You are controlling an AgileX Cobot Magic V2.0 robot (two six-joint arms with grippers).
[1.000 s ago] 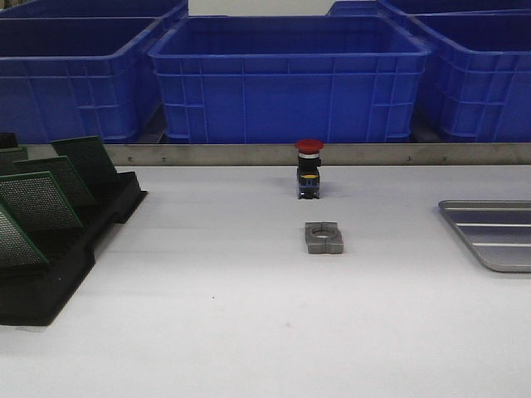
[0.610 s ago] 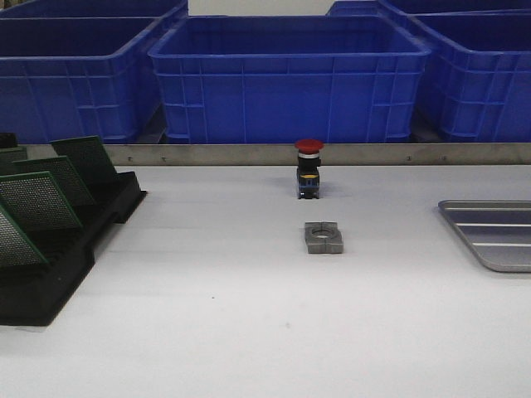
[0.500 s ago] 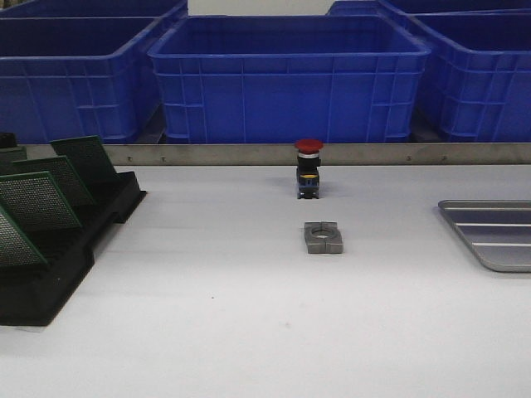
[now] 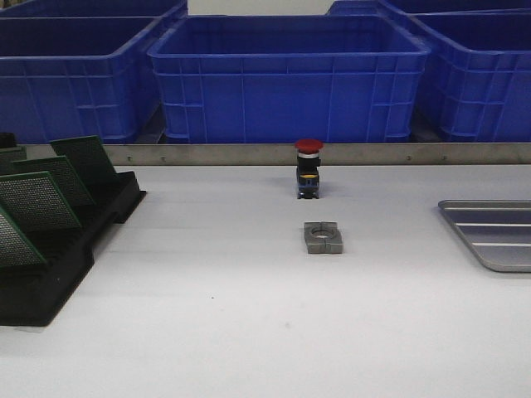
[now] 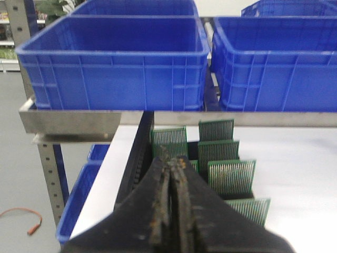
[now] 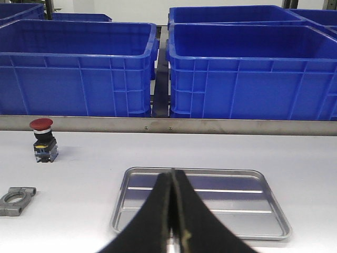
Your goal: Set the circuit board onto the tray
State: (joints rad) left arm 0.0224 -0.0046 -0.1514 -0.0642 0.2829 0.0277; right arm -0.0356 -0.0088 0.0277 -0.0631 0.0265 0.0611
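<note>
A red-capped push button (image 4: pixel 309 168) stands upright on the white table (image 4: pixel 216 315), and a grey metal clamp block (image 4: pixel 323 237) lies just in front of it. Blue crates (image 4: pixel 286 79) stand behind, beyond a metal rail (image 4: pixel 207 154). All are far ahead of both claws.

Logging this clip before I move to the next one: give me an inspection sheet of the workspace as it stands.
Surface: white table, no spills or marks seen.
Job's things: silver tray lies flat at the table's right side, nothing on it. Green circuit boards stand tilted in a black slotted rack at the left; none lifted out.
Clutter: red-capped push button upright mid-table; grey metal bracket lying nearer the robot, apart from it.
Grippers: left gripper shut, holding nothing, short of the rack, pointing level towards it; right gripper shut, holding nothing, short of the tray, pointing level towards it.
Cables: an orange cord on the floor beside the table.
Surroundings: blue crates behind a metal rail.
</note>
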